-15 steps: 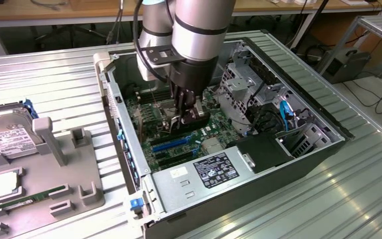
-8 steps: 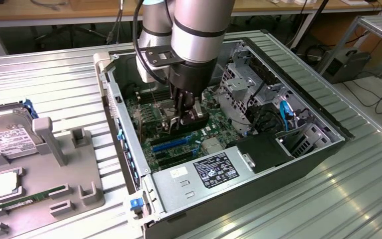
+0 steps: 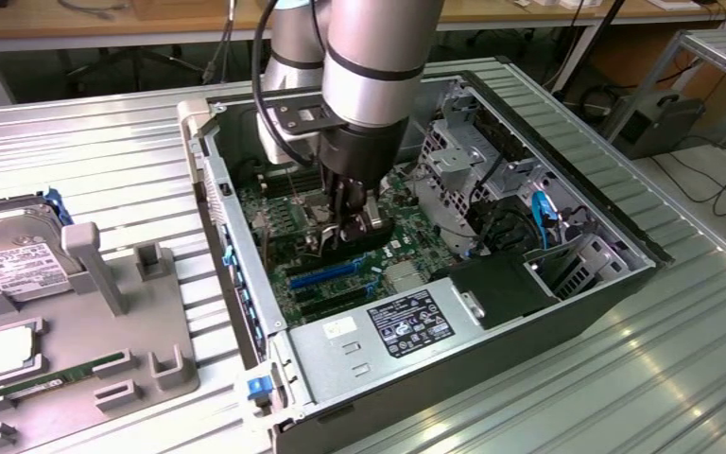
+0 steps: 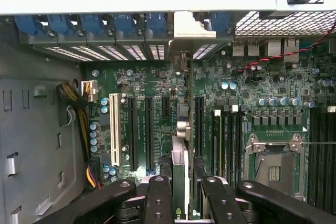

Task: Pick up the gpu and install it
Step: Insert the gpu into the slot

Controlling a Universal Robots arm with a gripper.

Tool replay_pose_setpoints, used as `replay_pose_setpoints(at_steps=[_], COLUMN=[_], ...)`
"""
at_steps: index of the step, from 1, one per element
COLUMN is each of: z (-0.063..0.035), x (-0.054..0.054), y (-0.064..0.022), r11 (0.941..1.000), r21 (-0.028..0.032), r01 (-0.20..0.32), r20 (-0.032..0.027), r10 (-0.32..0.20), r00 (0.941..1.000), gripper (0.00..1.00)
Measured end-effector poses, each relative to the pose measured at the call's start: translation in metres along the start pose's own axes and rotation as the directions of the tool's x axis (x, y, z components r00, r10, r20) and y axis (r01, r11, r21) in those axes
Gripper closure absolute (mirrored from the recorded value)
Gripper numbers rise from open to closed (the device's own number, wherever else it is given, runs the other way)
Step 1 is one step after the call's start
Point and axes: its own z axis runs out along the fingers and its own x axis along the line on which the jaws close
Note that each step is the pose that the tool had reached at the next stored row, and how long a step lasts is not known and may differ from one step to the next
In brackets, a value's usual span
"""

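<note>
My gripper (image 3: 348, 225) hangs down inside the open computer case (image 3: 218, 189), shut on the gpu (image 3: 363, 238), which stands on edge just above the motherboard (image 3: 319, 279). In the wrist view the gpu (image 4: 180, 166) appears edge-on as a thin green card between my two black fingers (image 4: 157, 198), in line with the gap between the black expansion slots (image 4: 148, 129). Its silver end bracket (image 4: 187, 24) points towards the case's rear slot openings. Whether its edge sits in a slot is hidden. The gripper (image 4: 184, 203) is clamped around the card.
A white slot (image 4: 114, 129) and an orange-black cable bundle (image 4: 79, 114) lie beside the slots, and the CPU socket (image 4: 274, 161) on the other side. The power supply (image 3: 388, 326), drive cage (image 3: 458, 151) and blue cables (image 3: 543, 213) crowd the case. Outside stands a grey fixture (image 3: 86, 331) with a hard drive (image 3: 10, 260) and a memory stick (image 3: 48, 378).
</note>
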Motion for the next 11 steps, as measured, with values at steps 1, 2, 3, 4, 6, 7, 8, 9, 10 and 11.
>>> replay_pose_setpoints(at_steps=[1, 2, 3, 4, 6, 7, 8, 9, 10, 11], z=[0.0022, 0.0033, 0.004, 0.0049, 0.0057, 0.0061, 0.0063, 0.0066, 0.007, 0.0074], x=[0.0, 0.0, 0.0, 0.0, 0.0001, 0.0001, 0.0001, 0.0001, 0.0001, 0.0001], y=[0.0002, 0.0003, 0.0004, 0.0006, 0.0008, 0.0009, 0.001, 0.001, 0.0011, 0.0013], r11=[1.0, 1.0, 1.0, 1.0, 1.0, 1.0, 1.0, 1.0, 1.0, 1.0], r21=[0.0, 0.0, -0.0001, -0.0001, -0.0001, 0.0, -0.0001, -0.0001, -0.0001, 0.0], r01=[0.0, 0.0, 0.0, 0.0, 0.0, 0.0, 0.0, 0.0, 0.0, 0.0], r20=[0.0004, 0.0005, 0.0005, 0.0006, 0.0005, 0.0006, 0.0004, 0.0004, 0.0006, 0.0006], r10=[0.0, 0.0, 0.0, 0.0, 0.0, 0.0, 0.0, 0.0, 0.0, 0.0], r00=[1.0, 1.0, 1.0, 1.0, 1.0, 1.0, 1.0, 1.0, 1.0, 1.0], gripper=[0.74, 0.74, 0.74, 0.74, 0.74, 0.74, 0.74, 0.74, 0.74, 0.74])
